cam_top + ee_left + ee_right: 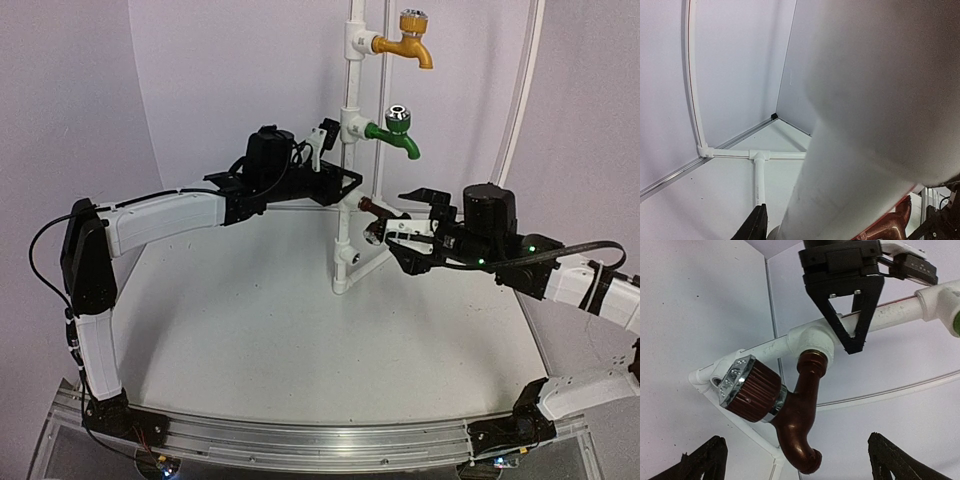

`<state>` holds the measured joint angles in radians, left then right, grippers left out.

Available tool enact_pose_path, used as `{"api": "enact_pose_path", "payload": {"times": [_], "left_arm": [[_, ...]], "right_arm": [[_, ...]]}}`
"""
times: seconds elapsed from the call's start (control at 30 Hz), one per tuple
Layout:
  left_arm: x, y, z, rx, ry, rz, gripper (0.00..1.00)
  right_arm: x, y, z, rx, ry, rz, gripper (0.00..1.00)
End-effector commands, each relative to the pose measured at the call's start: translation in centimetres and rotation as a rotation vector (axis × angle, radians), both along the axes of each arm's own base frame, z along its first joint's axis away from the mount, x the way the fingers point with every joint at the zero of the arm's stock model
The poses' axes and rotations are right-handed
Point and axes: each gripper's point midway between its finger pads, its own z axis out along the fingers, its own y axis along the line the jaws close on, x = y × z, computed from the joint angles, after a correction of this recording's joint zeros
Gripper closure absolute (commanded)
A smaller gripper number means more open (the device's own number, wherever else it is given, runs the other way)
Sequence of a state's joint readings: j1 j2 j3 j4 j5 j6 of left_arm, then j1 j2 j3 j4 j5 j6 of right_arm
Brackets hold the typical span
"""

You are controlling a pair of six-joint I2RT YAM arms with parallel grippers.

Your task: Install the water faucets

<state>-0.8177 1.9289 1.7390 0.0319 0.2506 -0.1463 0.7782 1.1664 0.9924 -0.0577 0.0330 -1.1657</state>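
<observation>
Where the white pipe stand (343,235) rises upright from the middle of the table (260,330), three faucets are listed along it, top to bottom.

Item 1: yellow-orange faucet (407,45), at the top of the stand, spout pointing right and down.

Item 2: green faucet (393,137), fitted to the stand below the first, silver cap uppermost, spout to the right.

Item 3: dark brown faucet (374,212), lowest of the three, on the right side of the stand. In the right wrist view its stem enters a white round socket of the pipe, its ribbed knob with a silver cap faces left, and its curved spout hangs downward.

Item 4: left gripper (335,165), reaching in from the left at mid-height between the green and brown faucets. Its black fingers (852,315) are closed across the pipe, clamping the stand. In its own wrist view the pipe fills most of the frame, with the stand's T-shaped foot (760,156) lying on the table below.

Item 5: right gripper (398,228), on the right, just beside the dark brown faucet. Its jaws stand wide apart and hold nothing. In its wrist view the two fingertips (705,460) sit at the lower corners, with the brown faucet between and beyond them, untouched.
</observation>
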Motion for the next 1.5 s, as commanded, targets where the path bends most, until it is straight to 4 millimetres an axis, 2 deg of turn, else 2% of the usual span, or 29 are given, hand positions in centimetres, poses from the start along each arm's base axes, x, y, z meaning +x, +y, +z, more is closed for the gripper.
{"api": "enact_pose_path", "payload": {"times": [0.0,0.1,0.33,0.43,0.57,0.73,0.93,1.07,1.17,1.23,1.3,1.33,1.37,1.43,1.47], "left_arm": [[-2.5,1.2,-6.6,0.210,0.189,-0.035,1.00],[-2.5,1.2,-6.5,0.209,0.188,-0.034,1.00],[-2.5,1.1,-6.5,0.208,0.189,-0.038,1.00],[-2.5,1.0,-6.5,0.207,0.187,-0.040,1.00],[-2.4,0.9,-6.6,0.209,0.188,-0.041,1.00],[-2.4,0.7,-6.8,0.209,0.191,-0.052,1.00],[-2.4,0.7,-6.8,0.211,0.186,-0.051,1.00],[-2.4,0.7,-6.7,0.210,0.186,-0.050,1.00],[-2.4,0.7,-6.6,0.207,0.186,-0.048,1.00],[-2.4,0.7,-6.6,0.205,0.189,-0.047,1.00],[-2.4,0.6,-6.5,0.202,0.191,-0.049,1.00],[-2.4,0.6,-6.5,0.201,0.191,-0.050,1.00],[-2.4,0.6,-6.5,0.202,0.192,-0.052,1.00],[-2.4,0.6,-6.5,0.200,0.192,-0.054,1.00],[-2.5,0.6,-6.5,0.200,0.193,-0.055,1.00]], "right_arm": [[0.6,1.6,1.5,-0.005,-0.110,0.049,0.02],[1.4,2.5,1.7,0.057,-0.128,0.026,0.08],[3.0,3.2,0.8,0.215,-0.067,-0.069,0.44],[3.2,3.1,0.8,0.355,0.035,-0.117,0.61],[2.5,3.1,0.6,0.629,0.236,-0.154,0.83],[2.3,3.0,0.0,0.895,0.437,-0.204,1.00],[2.2,3.4,-1.1,1.089,0.602,-0.224,1.00],[2.6,2.5,0.1,1.232,0.688,-0.228,1.00],[3.3,1.1,1.3,1.438,0.860,-0.240,1.00],[4.4,-0.5,1.2,1.594,1.014,-0.271,1.00],[4.8,-0.7,0.9,1.707,1.204,-0.273,1.00],[5.0,-0.7,1.1,1.724,1.242,-0.267,1.00],[4.9,-0.5,1.2,1.712,1.266,-0.258,0.93],[4.9,-0.5,1.0,1.722,1.312,-0.277,0.68],[4.9,-0.7,0.6,1.745,1.359,-0.286,0.65]]}}
